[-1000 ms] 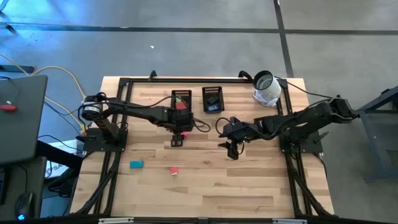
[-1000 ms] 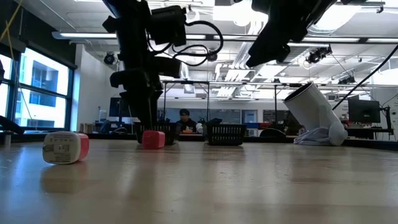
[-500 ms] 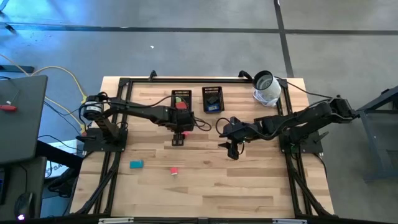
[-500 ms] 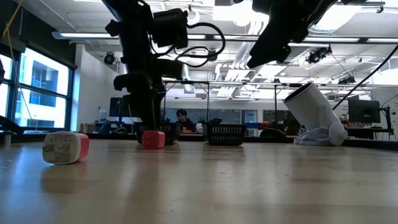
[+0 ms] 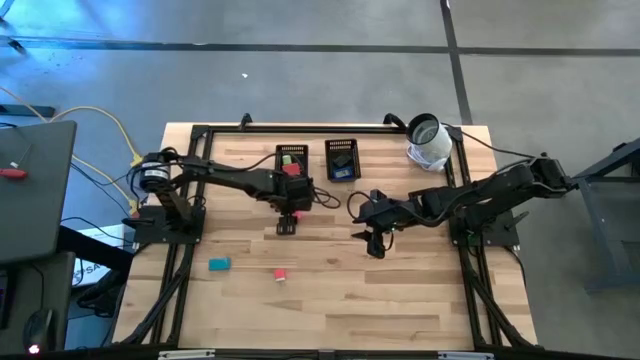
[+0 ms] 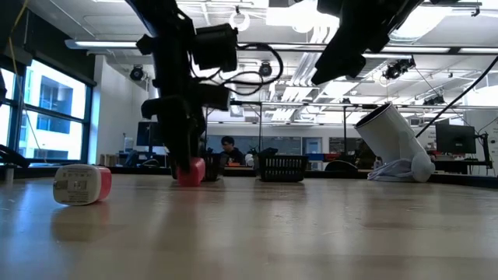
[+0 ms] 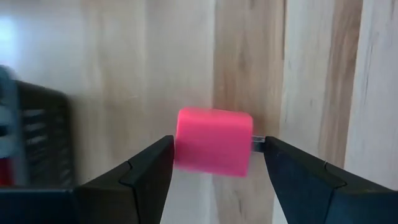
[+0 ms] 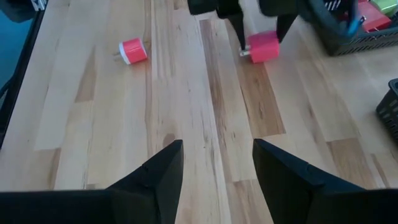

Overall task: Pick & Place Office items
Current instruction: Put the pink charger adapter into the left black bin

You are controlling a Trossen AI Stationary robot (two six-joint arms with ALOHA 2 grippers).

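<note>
A pink block (image 7: pixel 214 141) with a small metal prong lies on the wood, a short way in front of the left mesh tray (image 5: pixel 292 160). My left gripper (image 5: pixel 287 225) points steeply down over it, open, one finger (image 7: pixel 152 163) on each side of the block (image 8: pixel 262 46) without touching it. My right gripper (image 5: pixel 373 240) hangs open above the table's middle, holding nothing. A teal block (image 5: pixel 219 264) and a pink-and-white plug (image 5: pixel 280 273) lie nearer the front edge. The plug (image 8: pixel 132 51) rests on its side.
A second black mesh tray (image 5: pixel 342 160) with a blue item stands beside the first at the back. A white cylinder (image 5: pixel 428 140) lies tipped at the far right corner. Bare wood stretches across the table's near half.
My left gripper has sunk a little toward the pink block, so its fingers now flank the block. The block has stayed in place.
</note>
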